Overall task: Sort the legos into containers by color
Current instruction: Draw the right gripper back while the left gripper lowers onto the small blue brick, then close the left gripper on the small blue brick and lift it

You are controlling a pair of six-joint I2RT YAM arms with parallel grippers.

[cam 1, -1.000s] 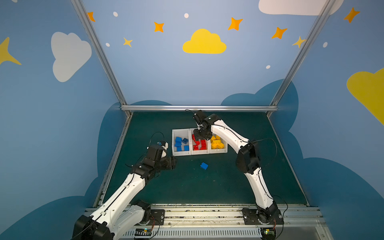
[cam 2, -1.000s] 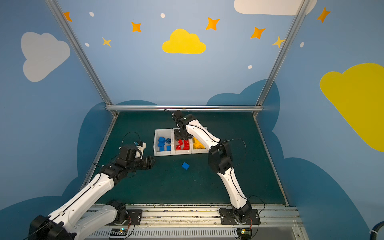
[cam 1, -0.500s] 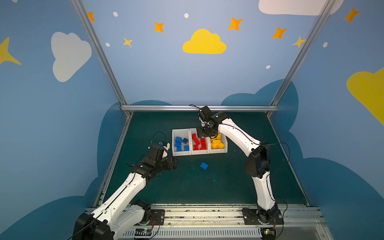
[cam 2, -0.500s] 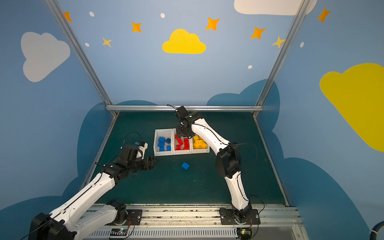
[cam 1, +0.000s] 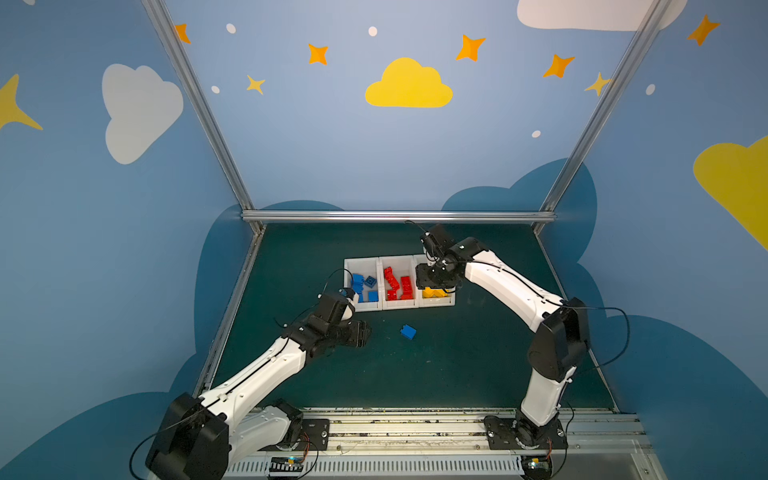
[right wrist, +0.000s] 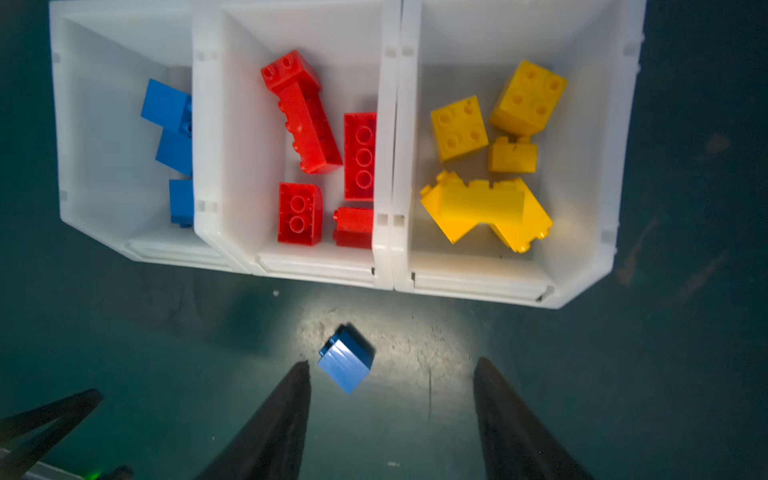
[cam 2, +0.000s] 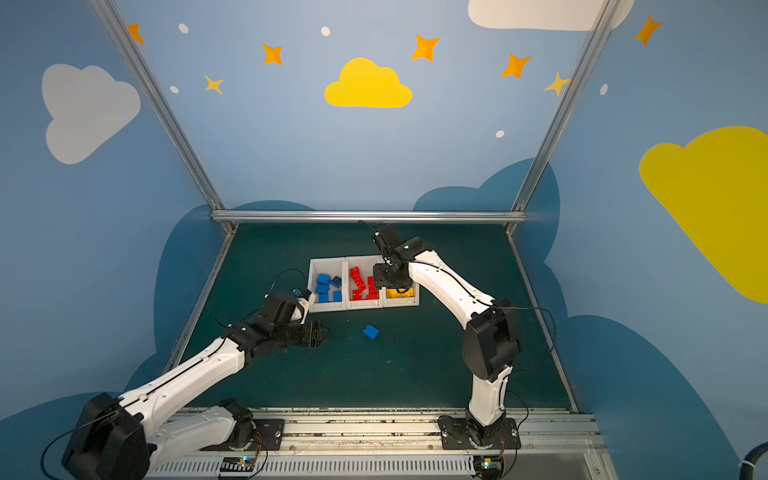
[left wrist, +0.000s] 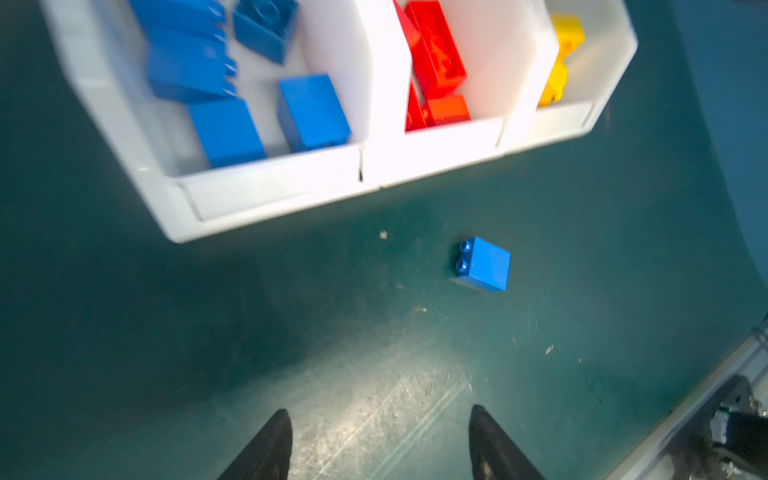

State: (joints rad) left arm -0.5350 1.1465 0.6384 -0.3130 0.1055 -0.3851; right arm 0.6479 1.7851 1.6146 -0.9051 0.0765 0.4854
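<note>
Three joined white containers stand in a row: blue legos in the left one, red legos in the middle, yellow legos in the right. One blue lego lies alone on the green mat in front of them, also seen in the left wrist view. My left gripper hangs open and empty, high over the mat to the left of that brick. My right gripper is open and empty, high above the yellow container's front; the loose blue lego shows far below its fingers.
Metal frame rails and blue walls border the mat on three sides. A metal base rail with both arm mounts runs along the front edge. Bare mat lies around the loose brick and right of the containers.
My right gripper has swung rightwards from over the red container to over the yellow one. My left gripper has edged a little to the right, toward the loose blue lego.
</note>
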